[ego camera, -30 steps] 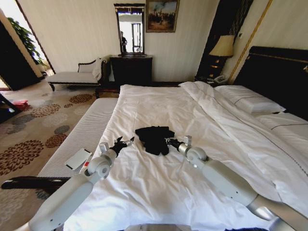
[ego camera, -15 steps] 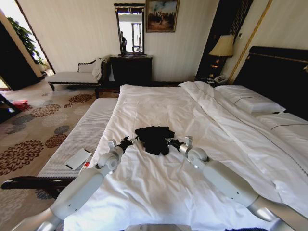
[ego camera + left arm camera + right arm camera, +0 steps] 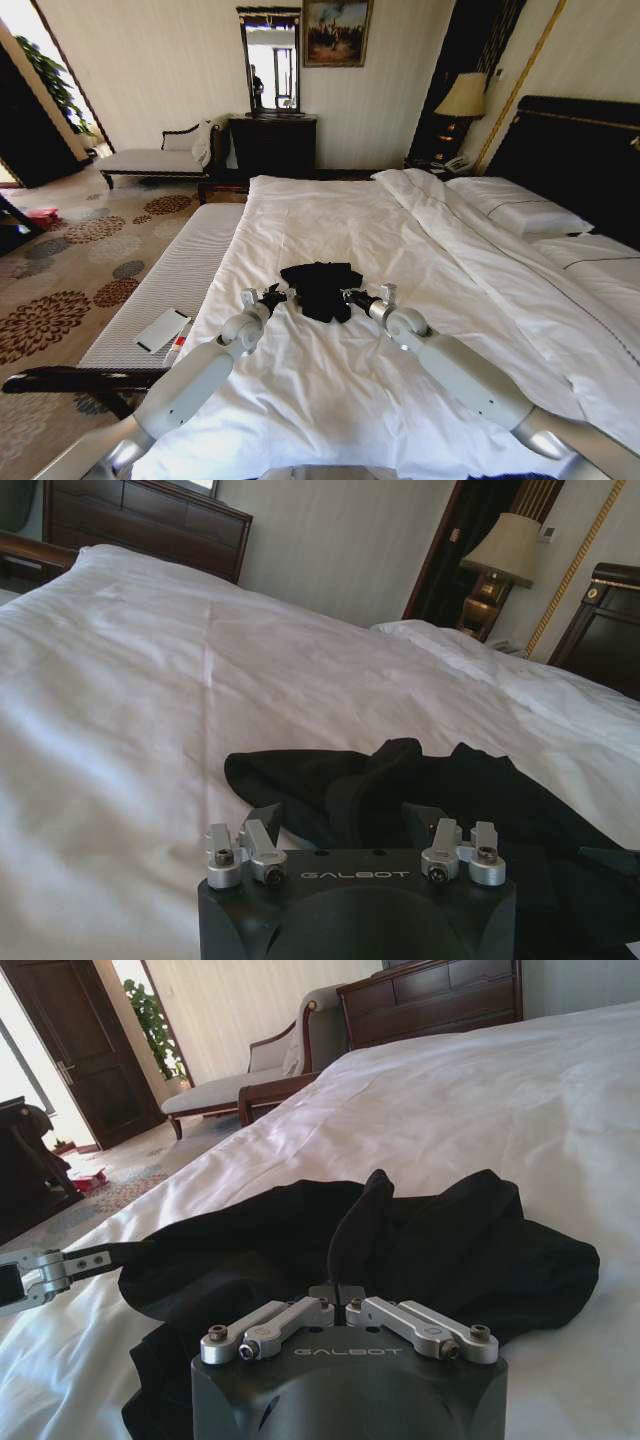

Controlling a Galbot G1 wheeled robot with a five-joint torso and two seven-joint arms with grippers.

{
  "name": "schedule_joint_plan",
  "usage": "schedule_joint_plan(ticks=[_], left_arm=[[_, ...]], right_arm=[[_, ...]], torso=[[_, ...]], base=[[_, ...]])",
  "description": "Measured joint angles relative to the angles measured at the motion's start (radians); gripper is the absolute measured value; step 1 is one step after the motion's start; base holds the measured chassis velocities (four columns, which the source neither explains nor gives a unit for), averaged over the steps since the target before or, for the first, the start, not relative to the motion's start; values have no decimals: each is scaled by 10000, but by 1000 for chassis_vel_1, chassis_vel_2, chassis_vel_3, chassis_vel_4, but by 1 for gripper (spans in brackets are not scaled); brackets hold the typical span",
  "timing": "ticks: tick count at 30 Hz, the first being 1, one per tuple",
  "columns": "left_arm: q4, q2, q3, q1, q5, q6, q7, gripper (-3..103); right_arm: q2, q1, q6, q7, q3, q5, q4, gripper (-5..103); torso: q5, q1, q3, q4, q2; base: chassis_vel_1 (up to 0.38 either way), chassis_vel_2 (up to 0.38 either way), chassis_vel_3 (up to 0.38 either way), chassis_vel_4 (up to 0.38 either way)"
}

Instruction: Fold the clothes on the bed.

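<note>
Both grippers at the black top, mid-bed.

R gripper (image 3: 343,1295) pinched shut on a raised fold of the clothes (image 3: 320,288); L gripper (image 3: 345,820) w/ fingers apart, tips at the garment's near-left edge, nothing clamped. Top lies crumpled in a small heap on the white duvet of the bed (image 3: 330,400), btwn the two arms, well short of the pillows (image 3: 520,212) by the dark headboard (image 3: 585,150).

Black top (image 3: 320,288) on plain white bed (image 3: 330,390). Dark headboard (image 3: 580,160) with gold trim. Black end effector (image 3: 345,855) bodies with silver links; pale grey arms. Grey ribbed bench (image 3: 170,285) carrying a white card (image 3: 162,329). Beige carpet (image 3: 60,280) patterned with brown flower medallions. Cream striped wall (image 3: 160,60); cream lampshade (image 3: 462,96).
</note>
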Motion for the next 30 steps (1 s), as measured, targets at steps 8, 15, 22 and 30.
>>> schedule_joint_plan(ticks=[8,15,22,30], left_arm=[[236,-232,94,-63,-30,-2,-14,45],[429,-399,184,-197,-165,-4,-113,18],[534,-468,187,-233,-159,-7,-275,1],[384,-363,96,-195,-173,-6,-313,0]], right_arm=[[42,35,6,-1,37,14,-20,0],[65,104,7,-2,-18,29,-62,0],[73,72,58,-10,-65,-10,-72,0],[65,10,90,-55,-54,-103,-62,0]], torso=[[-1,0,0,0,0],[0,0,0,0,0],[-1,0,0,1,0],[-1,0,0,0,0]], base=[[0,0,0,0],[0,0,0,0],[0,0,0,0],[0,0,0,0]])
